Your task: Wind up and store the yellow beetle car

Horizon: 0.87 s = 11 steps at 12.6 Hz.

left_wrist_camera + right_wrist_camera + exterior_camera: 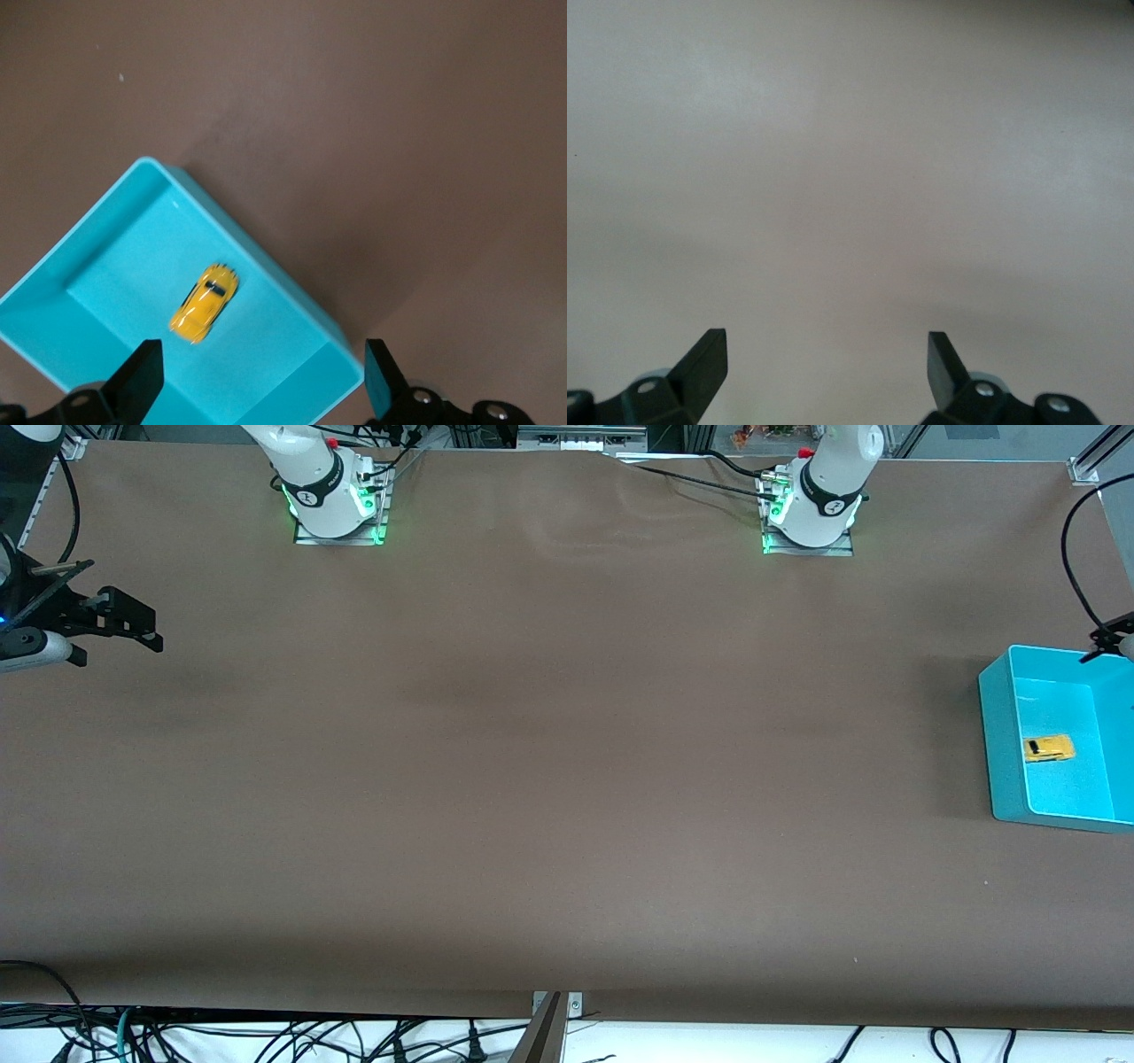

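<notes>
- yellow beetle car (205,304) sits on the floor of the teal bin (266,266), wheels down, touching neither claw.
- bin is at the left arm's end of the counter (567,779).
- left claw (261,385) hangs over the bin, jaws spread wide, nothing between them; the car lies below and slightly off the midline between the fingers (142,376).
- car's long axis runs on a diagonal to the line joining the two fingers, neither square to it nor in line with it. Judgement: a re-grasp would want a wrist turn first so the pads meet the car's flanks.
- right claw (827,372) is parked over bare counter at the right arm's end, jaws wide, holding nothing; that arm waits.
- left arm is by far the nearer to the car.
- judgement: car in bin, claw clear, so the store step looks done.
</notes>
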### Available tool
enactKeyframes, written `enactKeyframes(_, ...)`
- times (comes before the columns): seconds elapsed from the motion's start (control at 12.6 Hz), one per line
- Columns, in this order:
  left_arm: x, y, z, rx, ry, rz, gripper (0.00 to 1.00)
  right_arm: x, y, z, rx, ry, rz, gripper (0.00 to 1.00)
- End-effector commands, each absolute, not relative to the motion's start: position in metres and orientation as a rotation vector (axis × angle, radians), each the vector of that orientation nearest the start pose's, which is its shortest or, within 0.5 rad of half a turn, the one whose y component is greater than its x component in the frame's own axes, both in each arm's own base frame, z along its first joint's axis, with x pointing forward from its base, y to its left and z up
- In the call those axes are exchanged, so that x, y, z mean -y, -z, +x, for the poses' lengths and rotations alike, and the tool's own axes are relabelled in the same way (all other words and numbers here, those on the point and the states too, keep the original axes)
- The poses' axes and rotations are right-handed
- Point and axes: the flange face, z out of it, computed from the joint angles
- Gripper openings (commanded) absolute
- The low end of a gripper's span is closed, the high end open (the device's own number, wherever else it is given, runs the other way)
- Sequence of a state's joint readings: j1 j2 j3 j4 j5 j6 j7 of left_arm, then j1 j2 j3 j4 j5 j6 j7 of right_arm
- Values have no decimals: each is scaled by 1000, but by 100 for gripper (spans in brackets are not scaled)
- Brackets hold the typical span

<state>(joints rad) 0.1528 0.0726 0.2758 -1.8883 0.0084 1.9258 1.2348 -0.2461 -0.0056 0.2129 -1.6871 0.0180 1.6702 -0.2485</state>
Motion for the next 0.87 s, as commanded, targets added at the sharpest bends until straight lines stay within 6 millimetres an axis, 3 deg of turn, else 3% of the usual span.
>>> enactKeyframes(0.0,-170,-513,543,-1012,-32,-3021,100,16,-586,559,318,-16,-3108,100)
enactKeyframes(0.24,-47,-534,569,-735,-2,-3148,100,10,-592,559,335,-2,-3108,100)
enactKeyframes(0.4,-12,-551,573,-448,33,-3204,100,8,-593,559,343,1,-3108,100)
enactKeyframes(0.55,15,-568,576,-331,76,-3214,100,5,-594,559,314,2,-3111,100)
enactKeyframes(0.79,31,-577,569,-130,16,-3224,100,-3,-595,558,297,2,-3113,100)
